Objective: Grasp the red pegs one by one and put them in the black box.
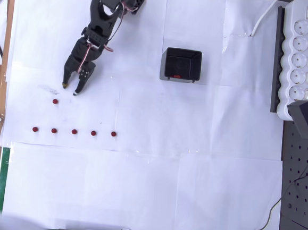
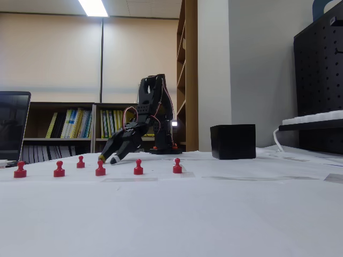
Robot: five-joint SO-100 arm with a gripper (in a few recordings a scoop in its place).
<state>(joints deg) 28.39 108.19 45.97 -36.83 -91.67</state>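
The overhead view looks straight down on the whole paper-covered desk from well above. The fixed view sits low at desk level, close to the front edge, facing across it toward the bookshelves. Both share the arm, the red pegs and the black box.

I'm looking at a tabletop covered in taped white paper sheets. Six small dark-red pegs stand on it: five in a row, one set apart above the row's left part. A small black open-topped plastic box sits well apart, and a white power strip lies along the right edge in the overhead view.
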